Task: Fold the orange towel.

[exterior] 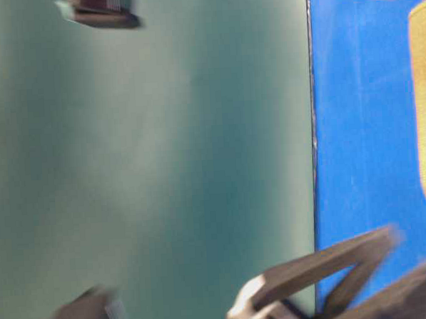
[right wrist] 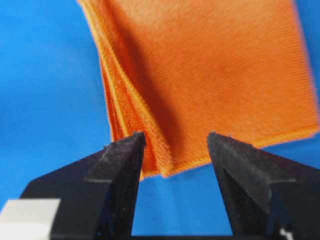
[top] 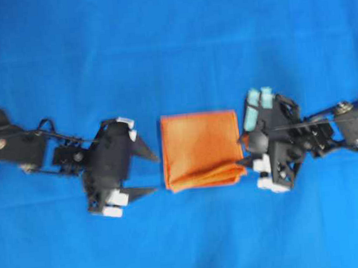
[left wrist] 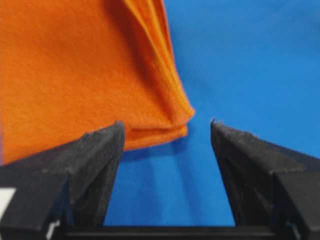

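Fingers on your left gripper and right gripper are standing apart, gripping nothing, flanking the folded orange towel (layers stacked) lying on the blue cloth.

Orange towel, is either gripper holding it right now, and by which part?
Nothing is held. The orange towel lies folded on the blue cloth; left gripper and right gripper have open jaws.

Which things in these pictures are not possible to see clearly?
- Bright-orange folded terry towel: layer count unclear overhead, blurred.
- Same towel, table-level view: cut off by the right edge.
- Left hand, left wrist view: one finger covers part of the towel's near edge.
- Right hand, overhead: fingertips blurred.
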